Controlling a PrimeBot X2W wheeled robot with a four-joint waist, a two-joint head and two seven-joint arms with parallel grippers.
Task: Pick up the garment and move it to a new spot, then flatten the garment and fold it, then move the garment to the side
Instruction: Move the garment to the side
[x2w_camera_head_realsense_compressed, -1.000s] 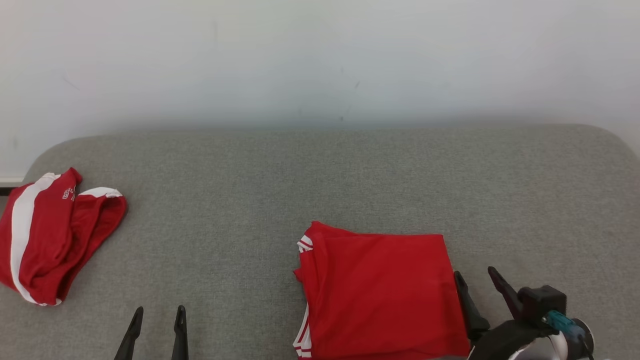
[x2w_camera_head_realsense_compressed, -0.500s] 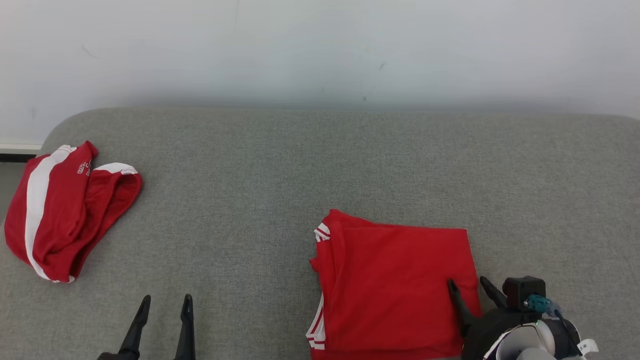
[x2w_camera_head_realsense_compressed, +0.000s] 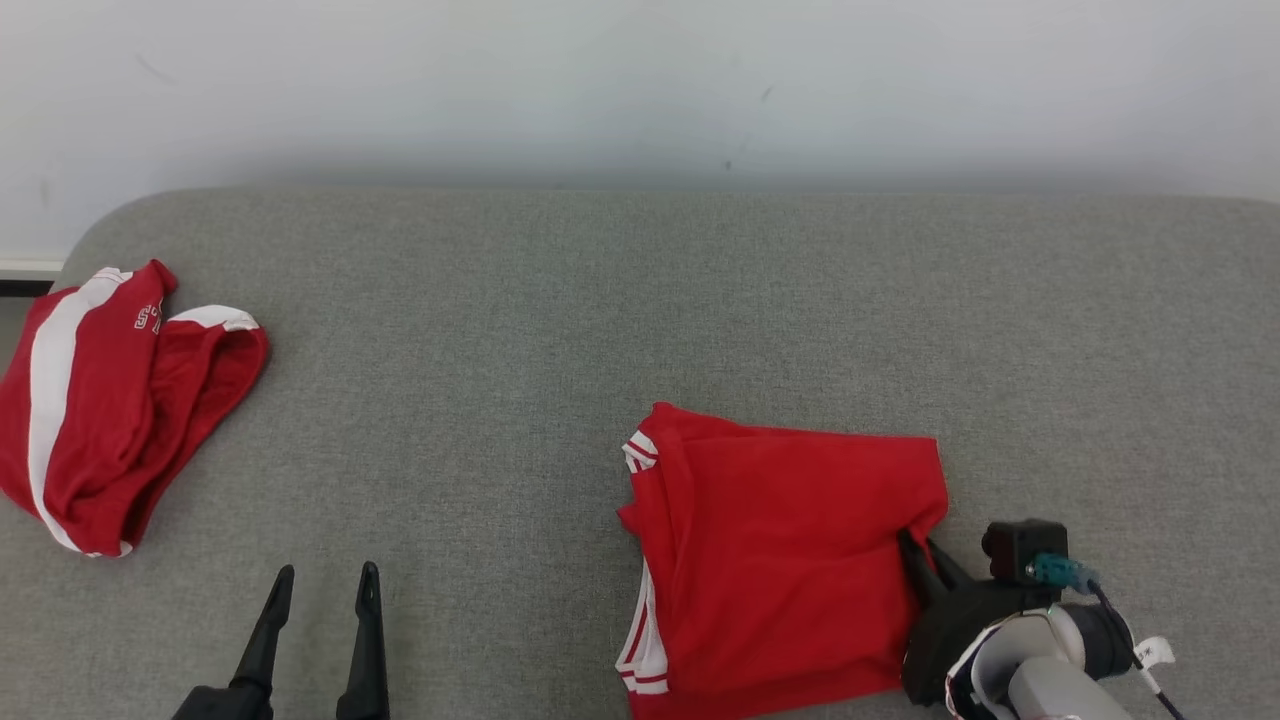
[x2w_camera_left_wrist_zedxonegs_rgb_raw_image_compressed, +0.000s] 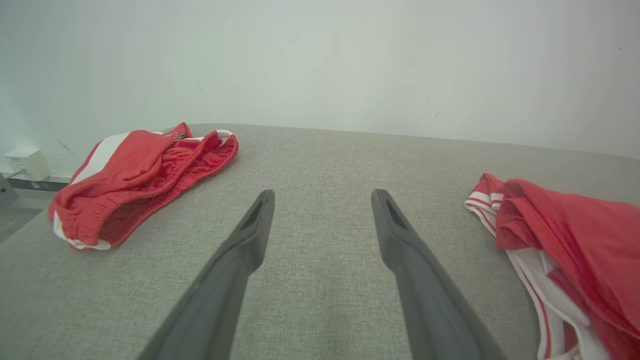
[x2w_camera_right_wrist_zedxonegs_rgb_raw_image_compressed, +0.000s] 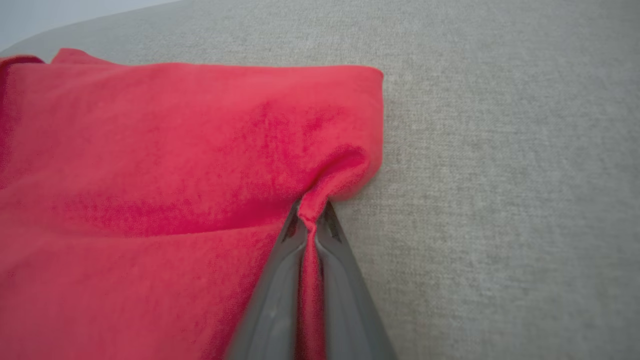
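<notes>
pinching the right edge of the folded red garment (x2w_camera_head_realsense_compressed: 790, 570), our right gripper (x2w_camera_head_realsense_compressed: 918, 546) has its two dark fingers pressed together with a ridge of red cloth caught between them. in the right wrist view the fabric bunches into a small pucker just at the fingertips. the garment lies on the grey cushioned surface (x2w_camera_head_realsense_compressed: 600, 300), towards our right and close in front of us, folded into a rough rectangle with white-striped trim along its left side. its right edge is drawn in where we grip it, and the upper right corner curls over slightly. our left gripper (x2w_camera_head_realsense_compressed: 327, 570) hovers low at our left front, fingers spread wide apart and holding nothing, with bare grey fabric between them. a second red piece of clothing (x2w_camera_head_realsense_compressed: 110, 410), with a broad white stripe and some white lettering, sits crumpled at the far left end of the surface, well apart from the folded one. behind the surface stands a plain pale wall (x2w_camera_head_realsense_compressed: 640, 90). in the left wrist view a small white box (x2w_camera_left_wrist_zedxonegs_rgb_raw_image_compressed: 20, 162) sits low against the wall beyond the crumpled piece.
</notes>
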